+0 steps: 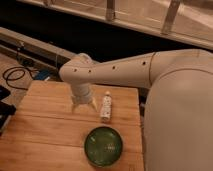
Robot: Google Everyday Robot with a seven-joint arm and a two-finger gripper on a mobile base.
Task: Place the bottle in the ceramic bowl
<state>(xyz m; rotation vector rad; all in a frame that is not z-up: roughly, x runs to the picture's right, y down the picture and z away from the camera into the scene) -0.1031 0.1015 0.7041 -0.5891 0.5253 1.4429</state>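
The task is not started: the bottle (105,107) is on the tabletop (45,125), just beside the claw (84,106), which is spread wide and empty. The ceramic bowl (103,146) holds nothing.

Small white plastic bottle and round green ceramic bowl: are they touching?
Apart. Camera view shows bare wooden table between the white bottle and green bowl; the gripper hangs beside the bottle.

The tabletop (45,125) is matt, pale wood in planks with visible grain. The ceramic bowl (103,146) has a glossy green glaze. The bottle (105,107) looks like white plastic. The gripper (84,108), over the tabletop just beside the bottle, is smooth and off-white.
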